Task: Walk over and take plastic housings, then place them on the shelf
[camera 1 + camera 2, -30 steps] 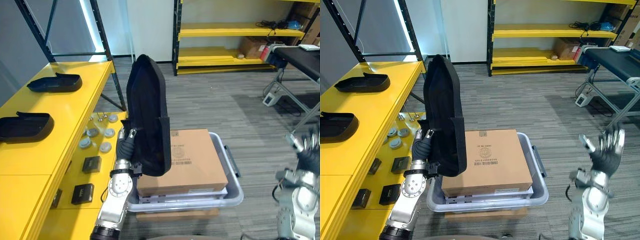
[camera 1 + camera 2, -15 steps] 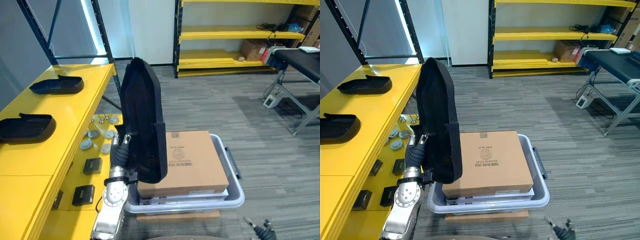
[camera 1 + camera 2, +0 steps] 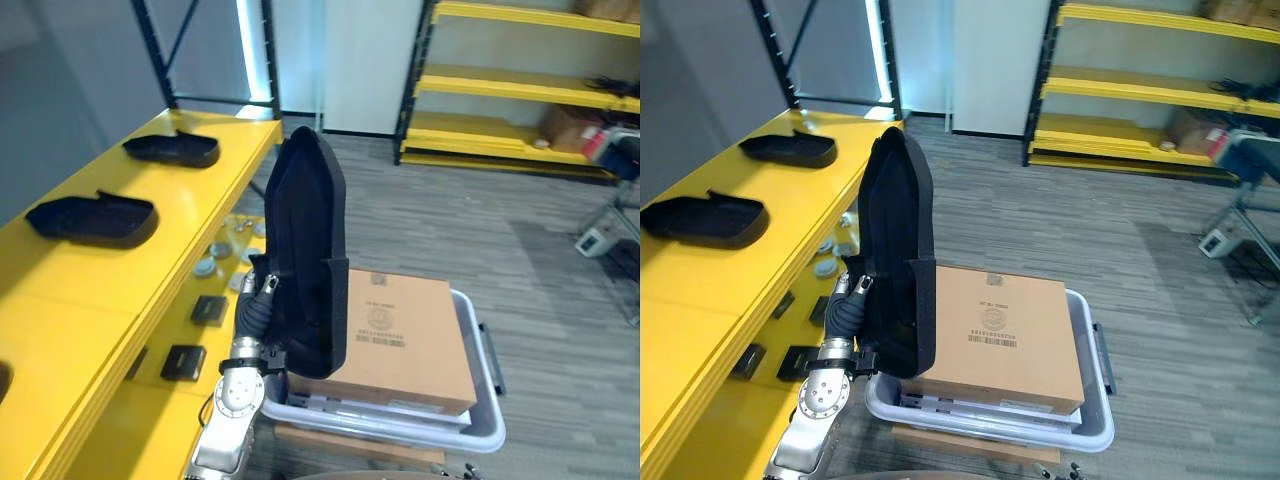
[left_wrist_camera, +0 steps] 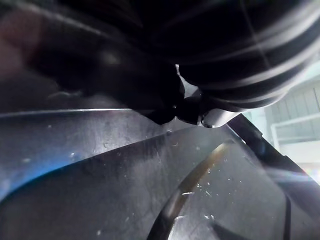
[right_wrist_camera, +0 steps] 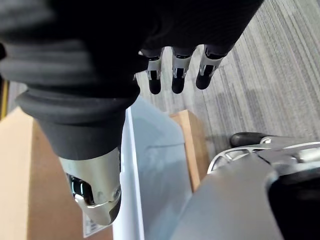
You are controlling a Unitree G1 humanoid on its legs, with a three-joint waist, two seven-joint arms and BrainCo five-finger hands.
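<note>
One matte black plastic housing [image 3: 305, 250], long and tapered, is held upright in our left robot hand [image 3: 256, 312], narrow end up, beside a cardboard box [image 3: 405, 335]. Our right robot hand [image 5: 173, 77] hangs relaxed.

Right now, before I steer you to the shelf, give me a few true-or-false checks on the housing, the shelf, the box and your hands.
1. A tall black housing is held upright in the left hand. True.
2. The yellow shelf top is bare. False: black shelved housings lie on it.
3. The cardboard box lies in the grey tote. True.
4. The right hand holds a housing. False: its fingers hang straight and hold nothing.
</note>
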